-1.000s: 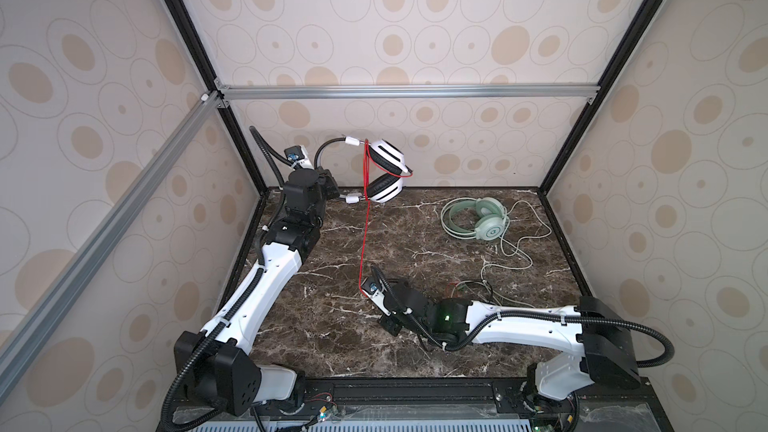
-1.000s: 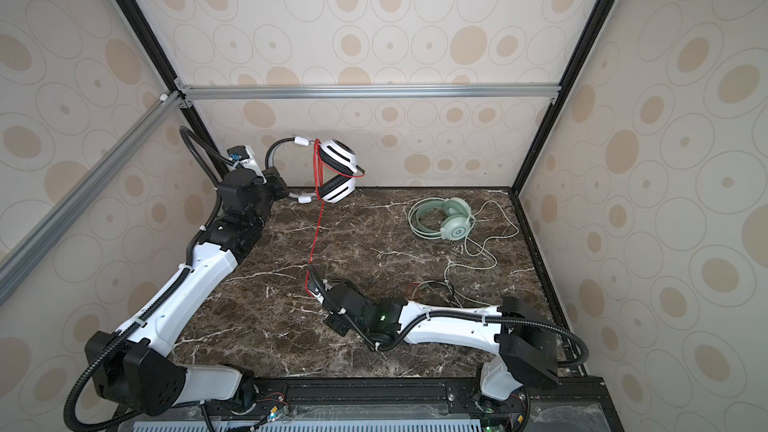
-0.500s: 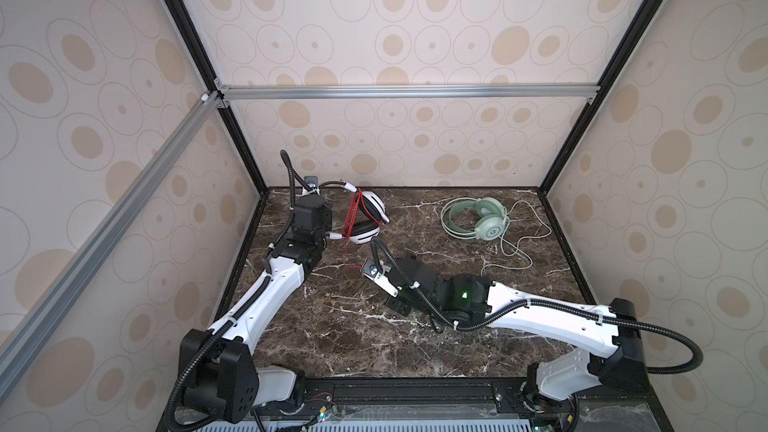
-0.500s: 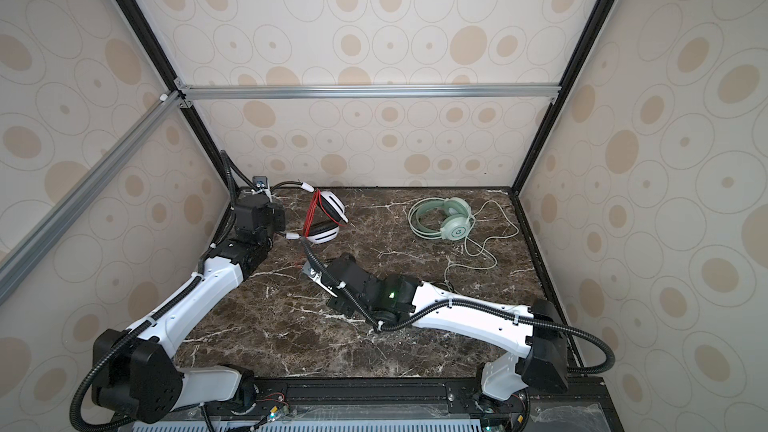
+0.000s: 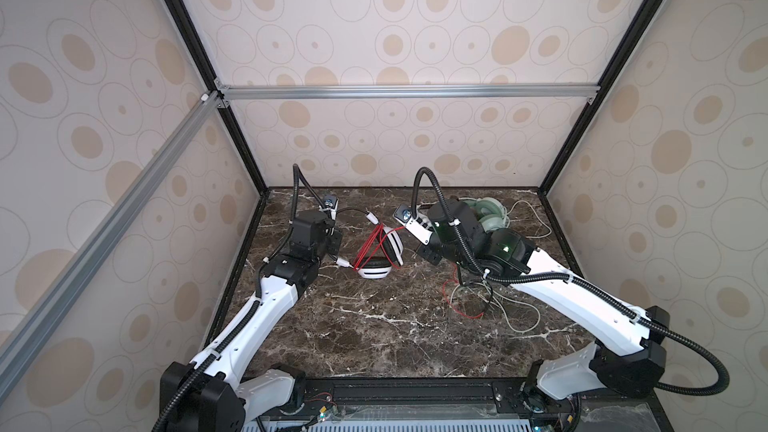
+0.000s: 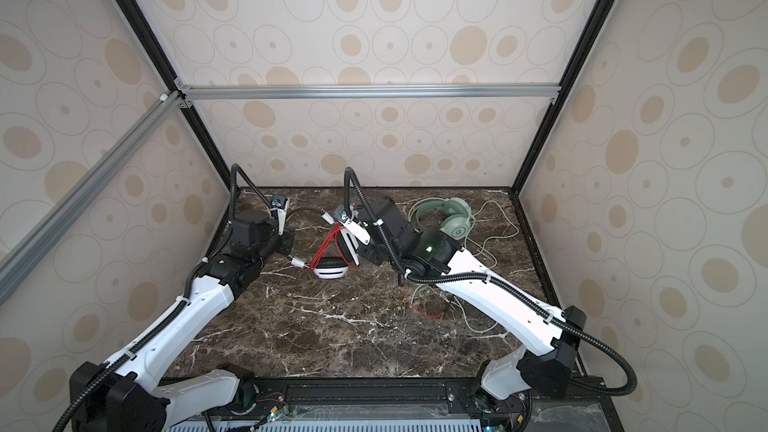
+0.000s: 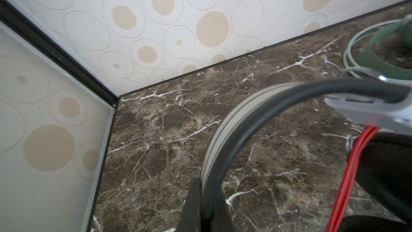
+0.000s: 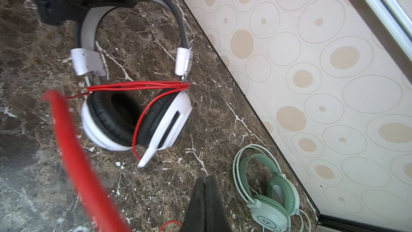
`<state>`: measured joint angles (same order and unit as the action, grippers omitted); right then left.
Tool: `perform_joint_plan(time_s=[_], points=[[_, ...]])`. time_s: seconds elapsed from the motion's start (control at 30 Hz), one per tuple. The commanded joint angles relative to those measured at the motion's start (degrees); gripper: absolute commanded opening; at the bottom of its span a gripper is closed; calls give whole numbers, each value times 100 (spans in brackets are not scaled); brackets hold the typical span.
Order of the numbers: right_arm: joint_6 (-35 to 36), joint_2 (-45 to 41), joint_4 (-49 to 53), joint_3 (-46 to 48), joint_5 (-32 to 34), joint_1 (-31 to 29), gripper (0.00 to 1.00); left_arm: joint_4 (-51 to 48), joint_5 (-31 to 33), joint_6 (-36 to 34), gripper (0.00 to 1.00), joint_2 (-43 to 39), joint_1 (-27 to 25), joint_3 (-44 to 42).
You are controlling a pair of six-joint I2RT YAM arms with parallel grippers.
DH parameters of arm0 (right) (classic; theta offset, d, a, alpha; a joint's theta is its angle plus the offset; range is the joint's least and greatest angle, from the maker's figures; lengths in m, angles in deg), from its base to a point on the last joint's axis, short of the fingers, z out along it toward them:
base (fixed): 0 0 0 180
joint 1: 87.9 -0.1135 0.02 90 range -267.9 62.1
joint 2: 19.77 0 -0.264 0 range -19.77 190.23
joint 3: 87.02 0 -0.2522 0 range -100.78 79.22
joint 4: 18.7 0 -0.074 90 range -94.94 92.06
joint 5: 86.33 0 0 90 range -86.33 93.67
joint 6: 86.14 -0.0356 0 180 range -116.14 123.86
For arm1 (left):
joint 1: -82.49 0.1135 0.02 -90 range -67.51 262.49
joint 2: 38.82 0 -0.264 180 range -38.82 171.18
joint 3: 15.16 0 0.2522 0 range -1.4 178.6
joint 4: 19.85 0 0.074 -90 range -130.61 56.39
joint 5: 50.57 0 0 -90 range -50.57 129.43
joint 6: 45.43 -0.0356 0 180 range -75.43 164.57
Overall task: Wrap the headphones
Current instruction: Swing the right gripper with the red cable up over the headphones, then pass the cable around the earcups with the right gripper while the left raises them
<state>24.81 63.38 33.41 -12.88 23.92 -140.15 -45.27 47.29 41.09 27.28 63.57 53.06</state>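
The white headphones [image 5: 376, 270] with black ear pads are held in the air above the marble table [image 5: 374, 351], left of centre near the back. Their red cord [image 8: 138, 85] runs in several turns across the two cups. My left gripper [image 7: 207, 193] is shut on their headband [image 7: 225, 130]; in both top views it [image 6: 286, 243] stands just left of them. My right gripper [image 8: 206, 180] is shut, with nothing showing between its tips, right of the white headphones [image 6: 332, 272]. A blurred stretch of red cord [image 8: 75, 152] passes close to its camera. The mint-green headphones [image 8: 272, 199] lie flat at the back right.
A slack red loop [image 5: 446, 297] and pale whitish cord [image 5: 523, 326] lie tangled on the marble under and beside my right arm. Patterned walls close in the back and both sides, and a black rail runs along the front edge.
My left arm has brought the white headphones down from high at the back wall towards the table, still held above it. My right arm swung from the front centre towards the back right, and the taut red cord went slack.
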Motion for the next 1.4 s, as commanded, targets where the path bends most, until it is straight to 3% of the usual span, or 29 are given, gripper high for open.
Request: perform_joint_plan(time_s=[0.0,0.23,0.63,1.37], points=[[214,179,316,-360,-227,339,0,-199,-699,63,0,-255,-107,287],[-42,453,400,-659,-983,1175,0,-493,-1613,193,0,-690,-213,197],[-742,342,-293,389,-1948,1822,1,-498,-2864,610,0,-1379,-212,337],[-1633,-213,-2032,2221,-3527,2052,6,198,-3682,1424,0,-1342,-216,1161]])
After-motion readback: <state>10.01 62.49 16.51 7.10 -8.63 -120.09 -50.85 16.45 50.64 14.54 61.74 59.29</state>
